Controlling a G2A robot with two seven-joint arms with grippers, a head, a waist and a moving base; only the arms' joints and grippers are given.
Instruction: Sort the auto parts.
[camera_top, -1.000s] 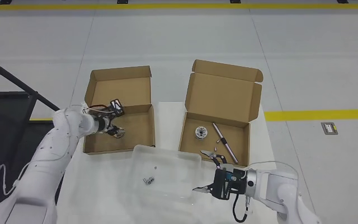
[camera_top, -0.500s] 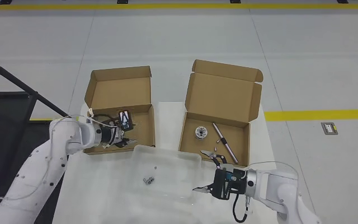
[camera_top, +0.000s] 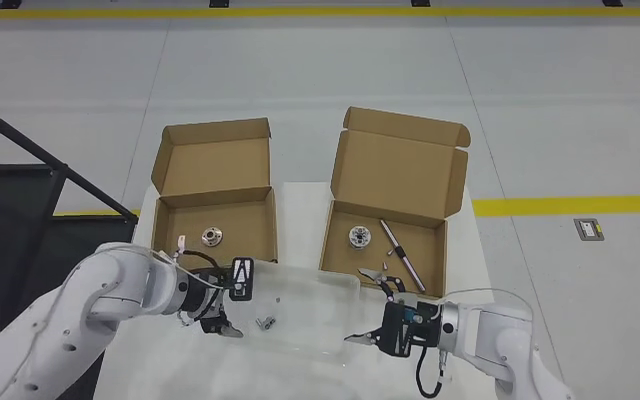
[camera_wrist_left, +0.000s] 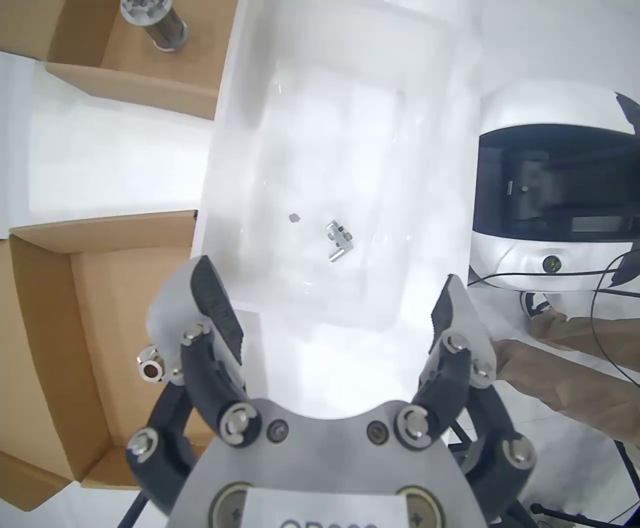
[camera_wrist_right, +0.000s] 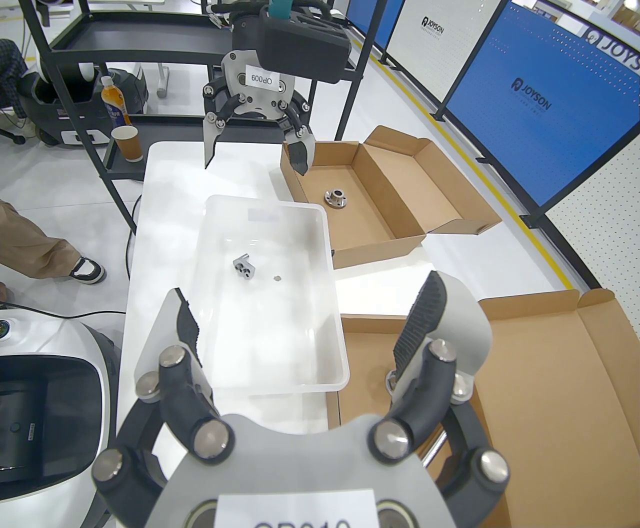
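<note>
You've got two cardboard boxes: left box (camera_top: 250, 228) holds a flanged hub (camera_top: 211, 237), right box (camera_top: 345, 255) holds several parts. The clear tray (camera_top: 300, 268) sits in front of both. Left gripper (camera_wrist_left: 327, 280) hangs over the tray's left end, jaws wide, empty. Right gripper (camera_wrist_right: 305, 290) is at the right end, also wide, empty. The small bracket (camera_wrist_left: 339, 241) lies on the tray floor, nearer your left jaws, with its long axis roughly across their closing line. A tiny bit (camera_wrist_left: 294, 217) lies beside it.
</note>
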